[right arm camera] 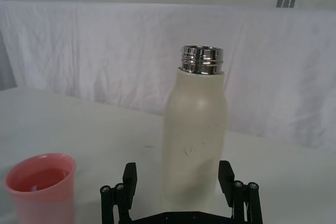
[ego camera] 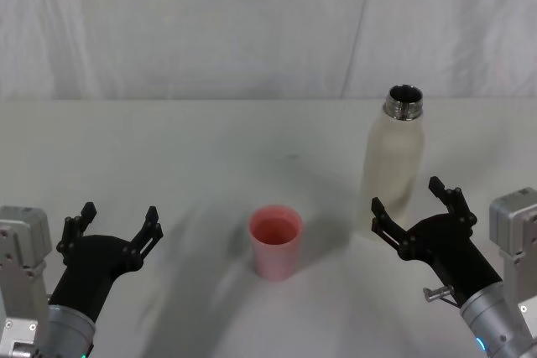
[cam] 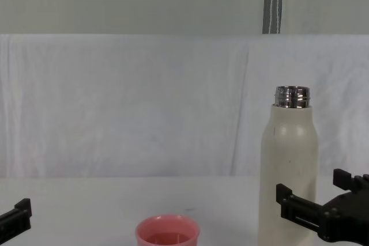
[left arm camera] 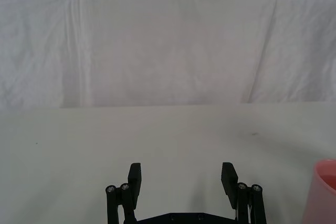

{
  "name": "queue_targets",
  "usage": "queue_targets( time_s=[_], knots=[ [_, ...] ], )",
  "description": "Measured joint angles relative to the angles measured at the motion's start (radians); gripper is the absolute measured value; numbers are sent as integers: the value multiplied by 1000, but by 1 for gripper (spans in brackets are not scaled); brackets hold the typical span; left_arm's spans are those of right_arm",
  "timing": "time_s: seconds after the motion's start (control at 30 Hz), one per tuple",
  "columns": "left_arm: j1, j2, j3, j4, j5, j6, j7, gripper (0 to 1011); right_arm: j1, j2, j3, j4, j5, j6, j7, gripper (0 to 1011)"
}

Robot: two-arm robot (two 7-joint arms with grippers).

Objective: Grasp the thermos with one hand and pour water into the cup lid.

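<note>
The cream-white thermos stands upright, steel neck uncapped, right of the pink cup lid, the right gripper just before it with fingers spread, apparently not touching, the left gripper spread, well left

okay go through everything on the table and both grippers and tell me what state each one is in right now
thermos: upright on the table, cap off, steel neck open, not gripped.
cup lid: upright, mouth up, standing apart from the thermos on its left.
right gripper: open, fingers just short of the thermos body, not closed on it.
left gripper: open, holding nothing, low at the near left of the table.
</note>
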Motion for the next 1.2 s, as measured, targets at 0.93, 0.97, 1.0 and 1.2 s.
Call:
queue_targets(
  time_s=[0.93,0.97,1.0,1.2],
  knots=[
    [0,0,0,0,0,0,0,1001,7,7,-15,12,24,52,11,1001],
    [0,0,0,0,0,0,0,1001,7,7,-15,12,24,53,11,1001],
    [0,0,0,0,0,0,0,1001,7,7,-15,12,24,54,10,1001],
    [0,0,0,0,0,0,0,1001,8,7,-17,12,23,54,8,1001]
  ],
)
